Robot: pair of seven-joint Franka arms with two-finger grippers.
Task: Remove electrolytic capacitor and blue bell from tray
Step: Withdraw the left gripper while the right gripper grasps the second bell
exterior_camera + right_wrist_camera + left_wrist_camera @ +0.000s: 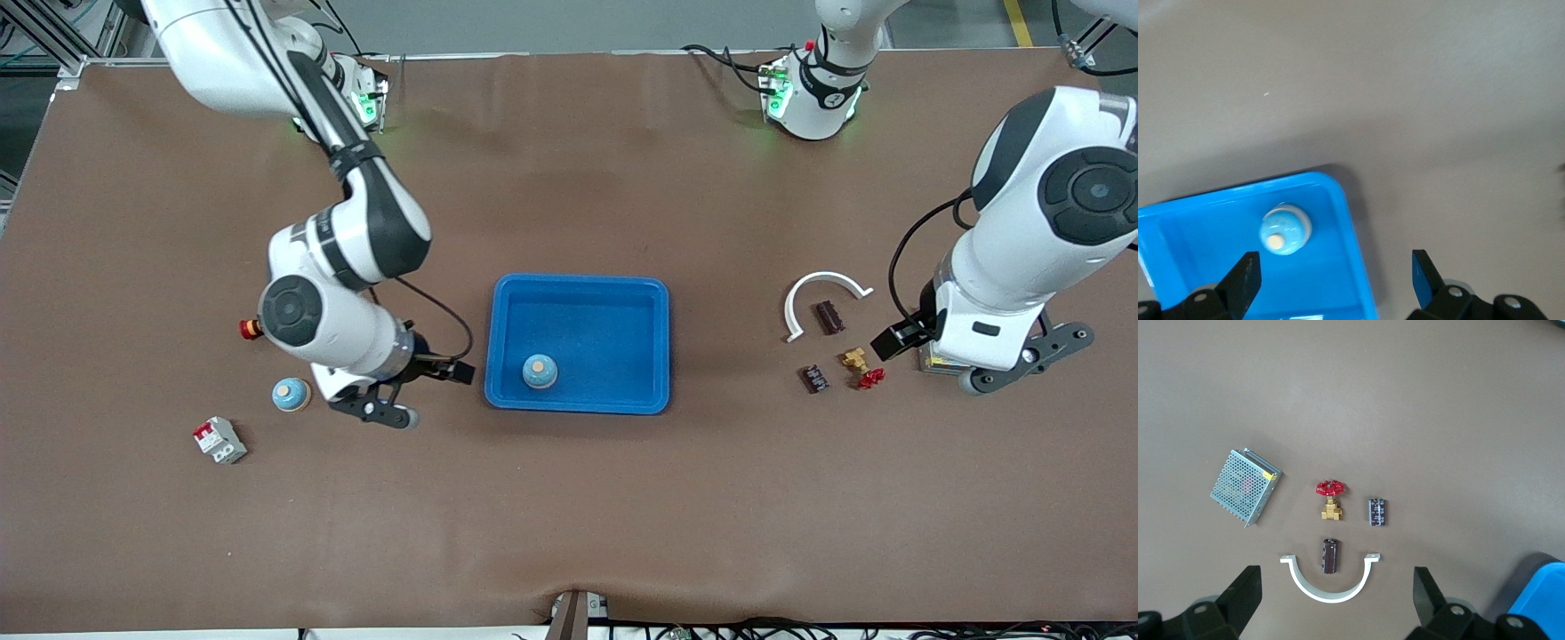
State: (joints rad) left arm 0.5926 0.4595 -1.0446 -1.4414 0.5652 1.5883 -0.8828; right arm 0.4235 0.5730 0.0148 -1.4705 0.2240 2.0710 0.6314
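While one bell (pixel 540 371) sits in the blue tray (pixel 578 289), we see both grippers, left (pixel 1335 595) and right (pixel 1333 275), hovering with jaws released, capacitors (pixel 1330 556) untouched on the tabletop (pixel 569 516).

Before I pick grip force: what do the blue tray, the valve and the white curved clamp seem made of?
Blue tray: likely glossy plastic, uniform colour, rounded rim. Valve: apparently brass body, yellow metallic, red painted handwheel. White curved clamp: smooth matte white, plastic or painted metal; cannot tell which.
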